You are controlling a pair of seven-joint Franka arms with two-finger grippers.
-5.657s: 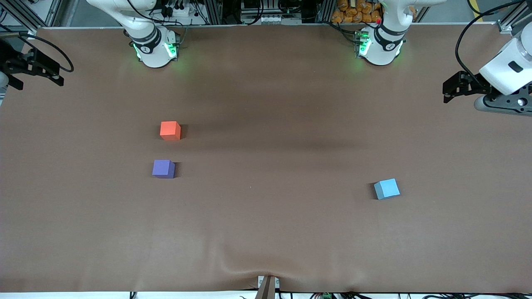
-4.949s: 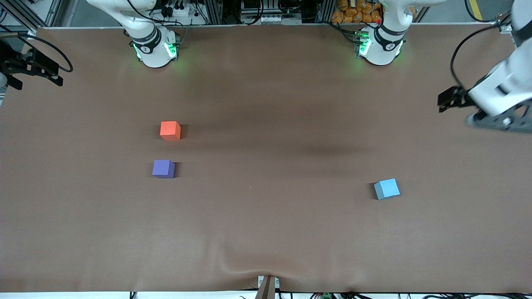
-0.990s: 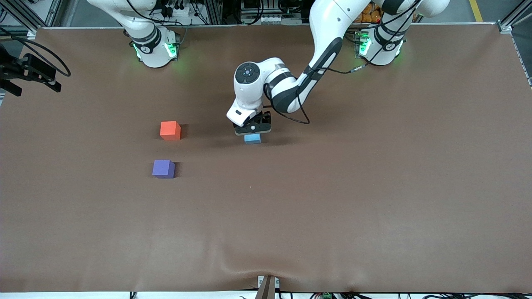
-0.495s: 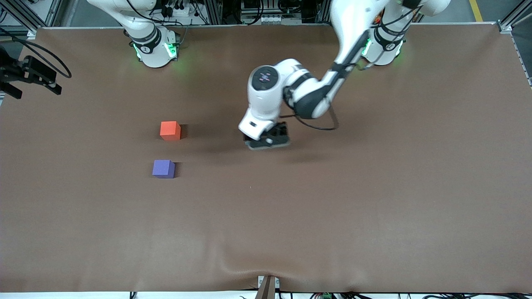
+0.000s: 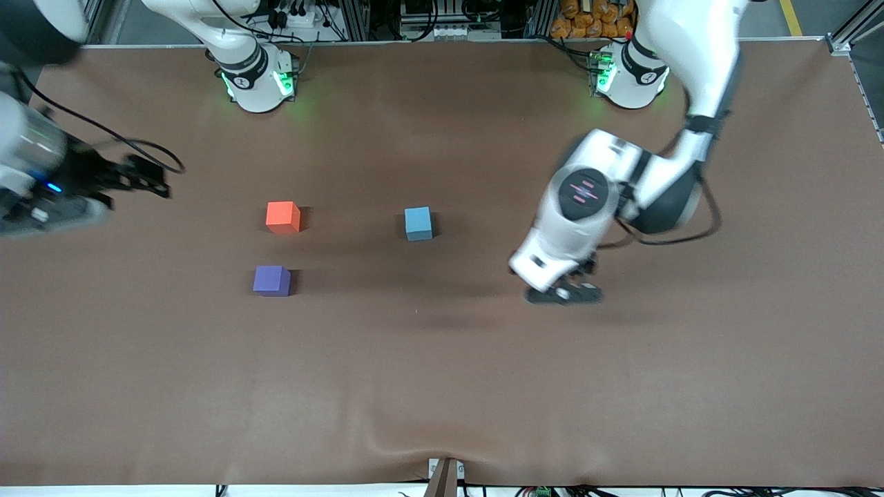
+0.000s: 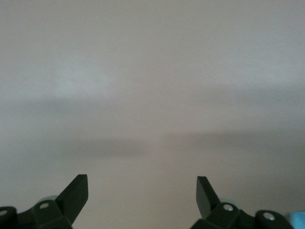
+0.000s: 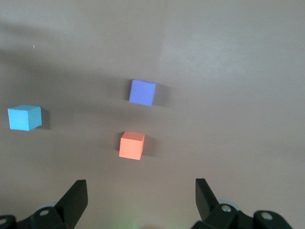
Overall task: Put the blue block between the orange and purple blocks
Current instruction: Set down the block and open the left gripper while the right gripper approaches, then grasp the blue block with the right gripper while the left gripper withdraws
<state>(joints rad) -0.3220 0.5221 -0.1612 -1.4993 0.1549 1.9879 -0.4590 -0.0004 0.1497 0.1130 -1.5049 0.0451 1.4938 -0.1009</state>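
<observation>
Black left end effector (image 6: 142, 195) and right end effector (image 7: 141, 196) both gape wide, empty.

Blur and cut-offs
Left gripper (image 5: 563, 293) smears, fingers hidden under its wrist; right gripper (image 5: 141, 181) blurs, arm cut off.

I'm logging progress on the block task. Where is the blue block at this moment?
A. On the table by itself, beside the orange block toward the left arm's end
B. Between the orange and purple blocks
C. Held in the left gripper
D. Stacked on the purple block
A: the blue block sits alone on the table, level with the orange block, and the open left gripper is empty.
</observation>
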